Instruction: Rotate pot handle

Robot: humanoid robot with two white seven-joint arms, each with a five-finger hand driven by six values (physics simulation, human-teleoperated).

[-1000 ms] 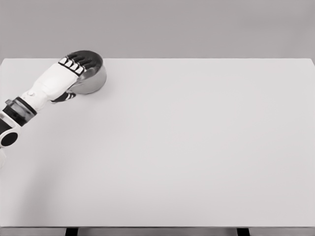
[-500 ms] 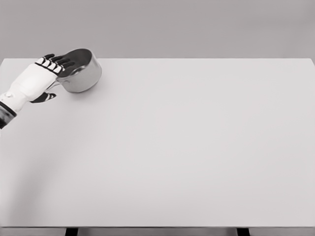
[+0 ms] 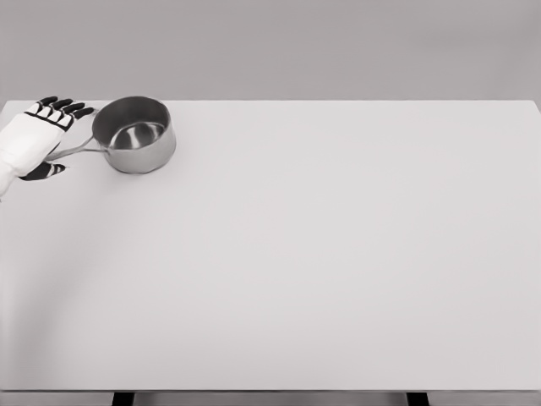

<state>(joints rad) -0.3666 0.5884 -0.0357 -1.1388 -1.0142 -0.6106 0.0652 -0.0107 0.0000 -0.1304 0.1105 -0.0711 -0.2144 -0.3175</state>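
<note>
A shiny steel pot (image 3: 133, 134) stands upright at the far left back corner of the white table (image 3: 338, 254). Its thin handle (image 3: 80, 150) points left toward the table's edge. My left hand (image 3: 51, 138) sits just left of the pot, over the handle's outer end, which it hides. The dark fingertips (image 3: 63, 106) are spread and point away from me, and the thumb (image 3: 44, 172) hangs below the handle. The fingers are not curled around anything, so the hand is open. My right arm is out of view.
The table's back edge runs just behind the pot, and its left edge lies under my left hand. A plain grey wall stands behind the table.
My left hand has drawn back to the left, off the pot's rim. The pot, tilted under the hand before, now stands level with its handle showing to the left.
</note>
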